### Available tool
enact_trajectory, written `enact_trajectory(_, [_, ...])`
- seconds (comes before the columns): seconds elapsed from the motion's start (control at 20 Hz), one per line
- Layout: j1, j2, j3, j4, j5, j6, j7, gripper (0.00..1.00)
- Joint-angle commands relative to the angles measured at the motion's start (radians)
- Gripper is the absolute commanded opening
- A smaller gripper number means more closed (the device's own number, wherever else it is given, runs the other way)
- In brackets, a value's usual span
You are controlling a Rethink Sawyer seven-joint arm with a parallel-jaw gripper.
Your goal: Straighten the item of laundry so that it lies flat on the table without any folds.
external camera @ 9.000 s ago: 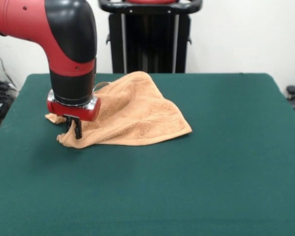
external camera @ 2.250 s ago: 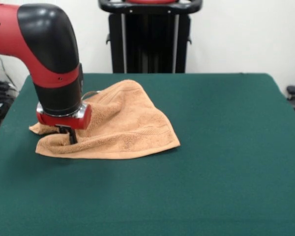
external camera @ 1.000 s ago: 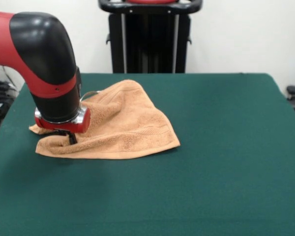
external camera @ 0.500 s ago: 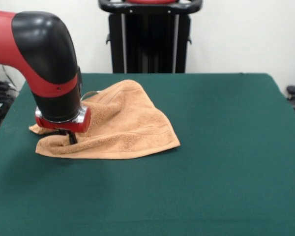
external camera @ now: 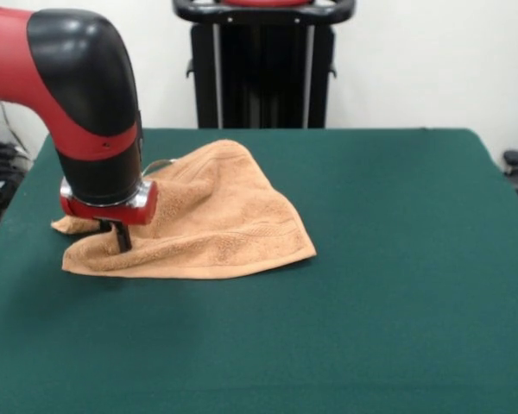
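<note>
The orange-tan towel [external camera: 224, 216] lies crumpled on the left half of the dark green table [external camera: 397, 285]. It is folded over itself, with a raised hump at its back and a woven band near its right corner. Its white loop [external camera: 158, 164] pokes out beside the arm. My gripper [external camera: 121, 239] points straight down over the towel's left end, with its tip at the cloth. Its black fingers show below the red wrist, closed on the cloth.
The black pedestal [external camera: 259, 69] stands behind the table's far edge. The towel's left end lies close to the table's left edge [external camera: 17, 207]. Wide green surface stretches to the right and towards the front.
Over nine seconds the towel was dragged left and its left end spread lower. In the last half second the wrist has moved slightly at the same height, and the towel has stayed put.
</note>
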Motion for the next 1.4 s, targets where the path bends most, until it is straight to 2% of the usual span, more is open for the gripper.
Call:
enact_trajectory(0.05, [-0.002,-0.064,0.027,0.219,-0.06,-0.093,-0.056,0.0])
enact_trajectory(0.35, [-0.031,-0.107,0.027,0.304,-0.07,-0.129,-0.045,0.0])
enact_trajectory(0.55, [-0.036,-0.092,0.029,0.308,-0.087,-0.163,-0.031,0.0])
enact_trajectory(0.9, [-0.033,-0.014,0.043,0.245,-0.105,-0.213,-0.025,0.0])
enact_trajectory(1.4, [-0.009,0.115,0.059,0.089,-0.133,-0.254,-0.025,0.0])
